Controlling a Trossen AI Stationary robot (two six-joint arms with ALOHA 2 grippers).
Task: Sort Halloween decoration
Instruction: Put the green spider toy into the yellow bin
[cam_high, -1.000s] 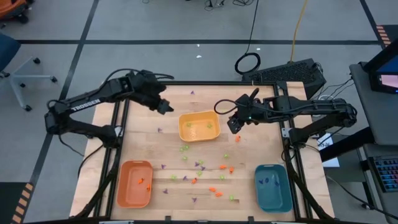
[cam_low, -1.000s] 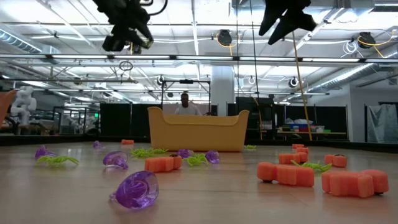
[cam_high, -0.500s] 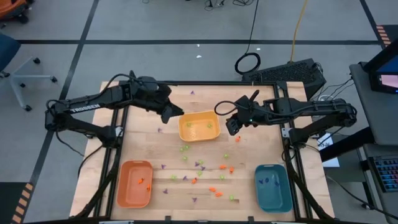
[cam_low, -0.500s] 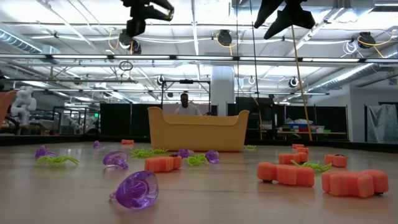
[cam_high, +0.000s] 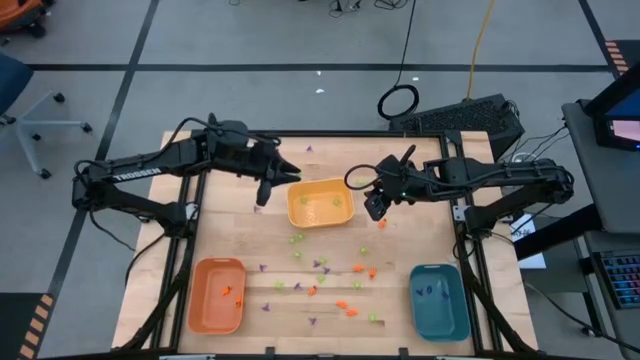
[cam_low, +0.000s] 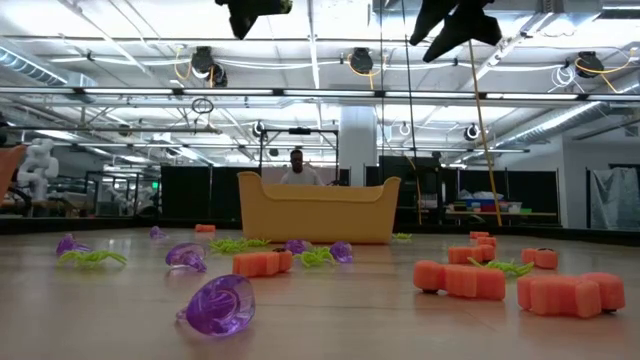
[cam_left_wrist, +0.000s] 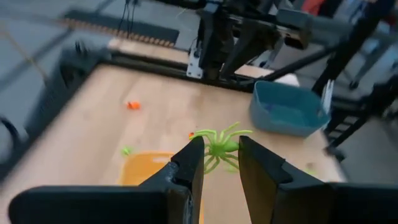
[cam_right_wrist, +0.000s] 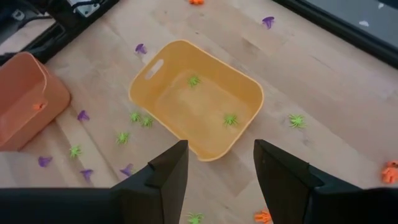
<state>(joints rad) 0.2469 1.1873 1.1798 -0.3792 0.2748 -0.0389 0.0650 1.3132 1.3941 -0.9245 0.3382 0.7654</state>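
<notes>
desk (cam_high: 240, 235): scattered orange, green and purple Halloween pieces lie mostly toward its near half.
yellow tray (cam_high: 320, 203): already holds green spiders.
left hand (cam_high: 283, 172): nearly closed on a green spider (cam_left_wrist: 219, 143), just off the tray's left far corner; tray lies to its right.
right hand (cam_high: 372, 207): part open, empty, beside the tray's right edge.

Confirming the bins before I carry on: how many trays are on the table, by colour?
orange tray: 1
yellow tray: 1
teal tray: 1
Total: 3
</notes>
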